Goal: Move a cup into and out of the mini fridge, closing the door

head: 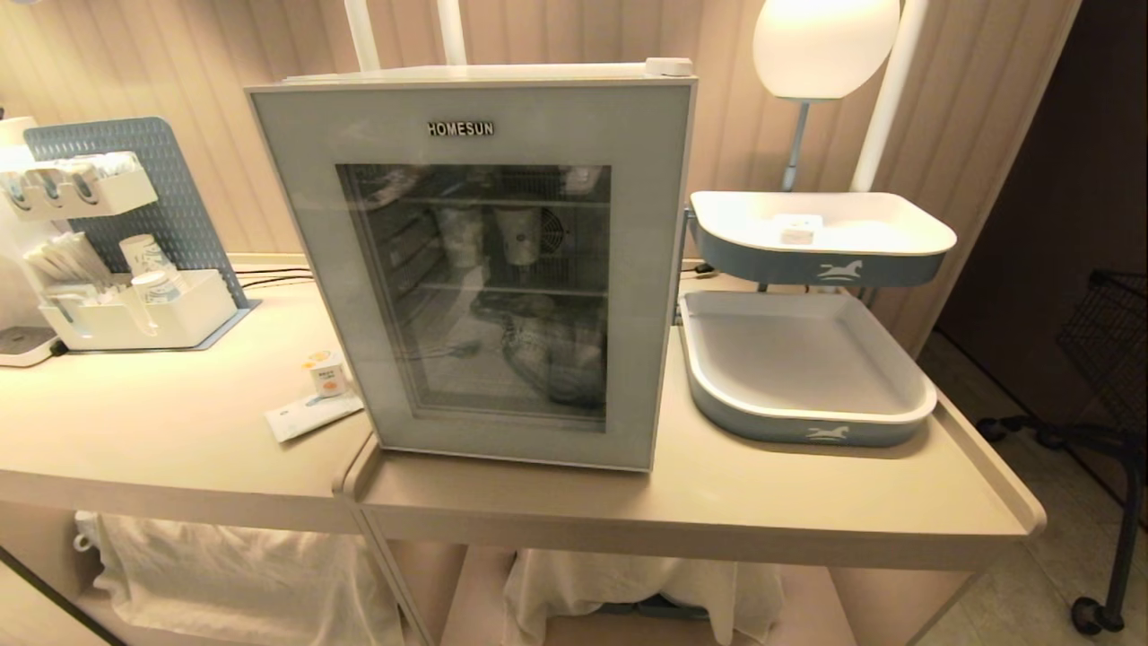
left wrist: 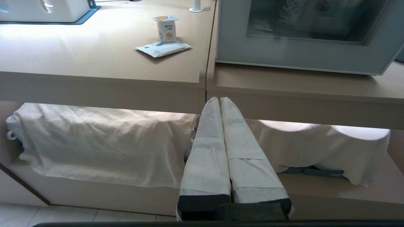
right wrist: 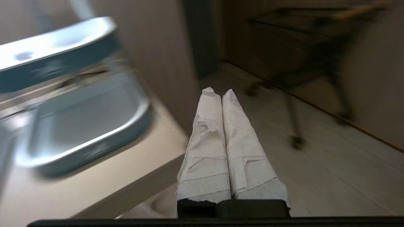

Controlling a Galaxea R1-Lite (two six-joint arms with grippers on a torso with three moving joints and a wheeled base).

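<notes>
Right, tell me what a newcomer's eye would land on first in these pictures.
The white HOMESUN mini fridge dominates the middle of the counter, its door shut and paper cups dimly visible on the wire shelves behind the dark glass. Just to its left on the counter stands the tiny orange-labelled cup, next to a flat white packet. On the fridge's right sit two stacked blue-and-white trays, under a glowing lamp.
</notes>
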